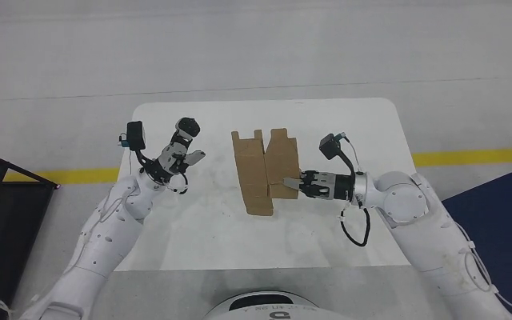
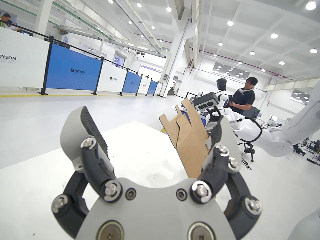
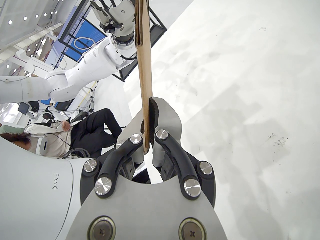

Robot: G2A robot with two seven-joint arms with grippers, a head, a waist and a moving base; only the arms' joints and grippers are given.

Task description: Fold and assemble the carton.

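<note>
The flat brown carton (image 1: pixel 264 170) is in the middle of the white table (image 1: pixel 208 232), with its notched flaps toward the far side. My right gripper (image 1: pixel 291 182) is shut on its right edge. In the right wrist view the carton (image 3: pixel 143 51) runs edge-on between that gripper's (image 3: pixel 149 116) pads. My left gripper (image 1: pixel 192 142) is to the left of the carton, apart from it and raised off the table, open with nothing in it. Its wrist view shows the fingers (image 2: pixel 92 128) spread wide, with the carton (image 2: pixel 190 136) standing beyond them.
A black frame (image 1: pixel 16 200) stands on the floor off the table's left edge. A dark blue object (image 1: pixel 488 208) lies beyond the right edge. A yellow floor line (image 1: pixel 464 157) shows to the left and right of the table. Bare tabletop lies between the left gripper and the carton.
</note>
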